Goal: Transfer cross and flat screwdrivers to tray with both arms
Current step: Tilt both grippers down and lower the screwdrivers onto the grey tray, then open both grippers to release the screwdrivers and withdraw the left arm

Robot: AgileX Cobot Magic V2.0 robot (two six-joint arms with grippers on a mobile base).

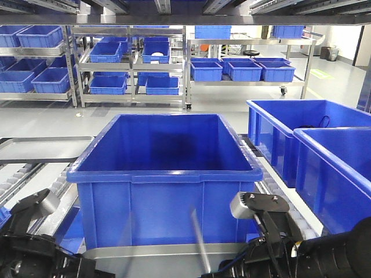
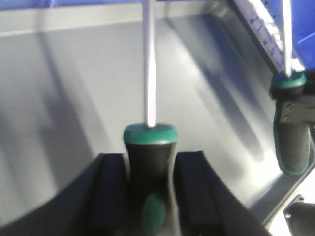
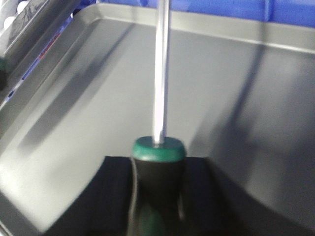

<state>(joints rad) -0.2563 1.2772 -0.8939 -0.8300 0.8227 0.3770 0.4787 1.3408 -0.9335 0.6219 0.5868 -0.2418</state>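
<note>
My left gripper (image 2: pixel 150 160) is shut on the black handle of one screwdriver (image 2: pixel 149 147), just below its green collar. The steel shaft points away over the grey tray (image 2: pixel 64 98). My right gripper (image 3: pixel 158 164) is shut on the handle of the other screwdriver (image 3: pixel 158 152), whose shaft also points out over the tray (image 3: pixel 236 98). That screwdriver also shows at the right edge of the left wrist view (image 2: pixel 291 123). Both tips are out of view, so I cannot tell cross from flat. In the front view a blurred shaft (image 1: pixel 200 237) rises above the tray (image 1: pixel 145 255).
A deep blue crate (image 1: pixel 168 174) stands right behind the tray. Two more blue crates (image 1: pixel 324 150) stand at the right. A roller conveyor (image 1: pixel 23 179) runs at the left. Shelves of blue bins (image 1: pixel 127 63) fill the background.
</note>
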